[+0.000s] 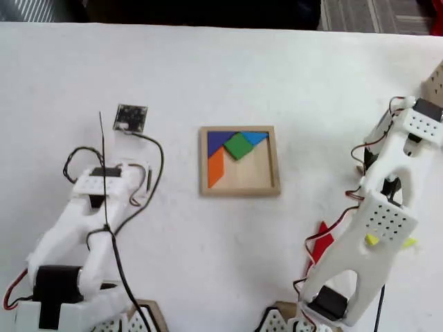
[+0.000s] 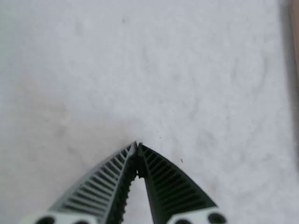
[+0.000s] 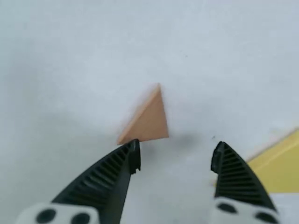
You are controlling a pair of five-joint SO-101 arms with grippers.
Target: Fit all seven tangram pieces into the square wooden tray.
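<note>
Bright, diffuse light on the white table (image 1: 208,69), high view, palest at upper centre of the frame; soft faint shadows under the arms (image 1: 69,232), lower left and lower right; wrist views, grey shadow ahead of the left gripper (image 2: 137,145), another beside the triangle piece (image 3: 148,119)

A white table (image 1: 208,69) bears the wooden tray (image 1: 252,174); a red piece (image 1: 322,238), a tan triangle (image 3: 148,119) and a yellow piece (image 3: 278,170) lie loose.
</note>
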